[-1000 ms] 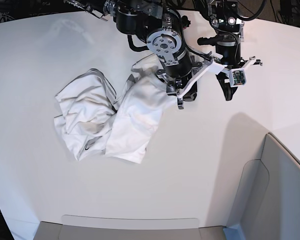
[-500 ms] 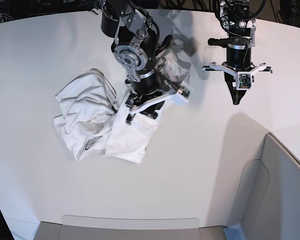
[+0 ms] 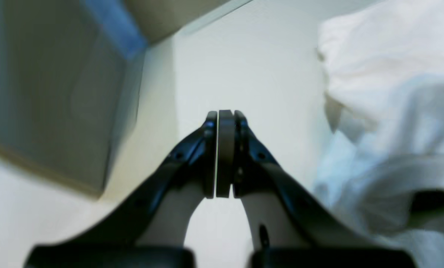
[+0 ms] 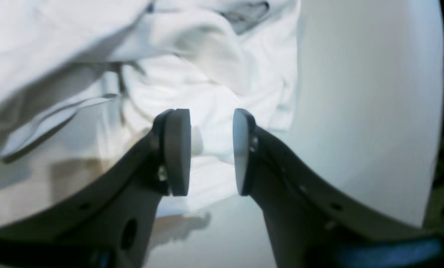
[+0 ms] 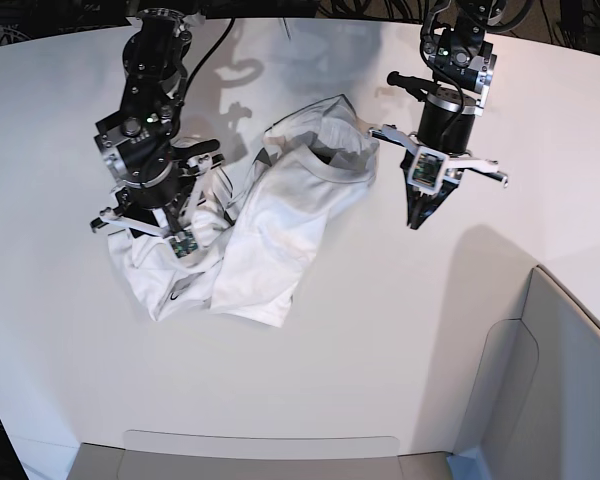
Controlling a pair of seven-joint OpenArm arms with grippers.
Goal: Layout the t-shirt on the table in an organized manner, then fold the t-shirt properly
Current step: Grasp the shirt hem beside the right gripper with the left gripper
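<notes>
The white t-shirt (image 5: 270,230) lies crumpled on the table (image 5: 400,330), left of centre, with its ribbed collar opening (image 5: 325,150) facing up at the top. My right gripper (image 5: 162,218) hangs over the shirt's left bunch. In the right wrist view it (image 4: 211,126) is open, nothing between its pads, rumpled t-shirt (image 4: 207,74) cloth beneath. My left gripper (image 5: 413,218) points down over bare table just right of the shirt. Seen from the left wrist, the left gripper (image 3: 225,123) is shut and empty, with the t-shirt (image 3: 385,111) to its right.
Light grey panels stand at the right front (image 5: 560,380) and along the front edge (image 5: 260,455); one panel (image 3: 58,93) shows in the left wrist view. Bare table stretches in front of the shirt.
My right arm swung from the shirt's middle to its left bunch, uncovering the collar area. My left arm shifted slightly left. Both grippers kept their states.
</notes>
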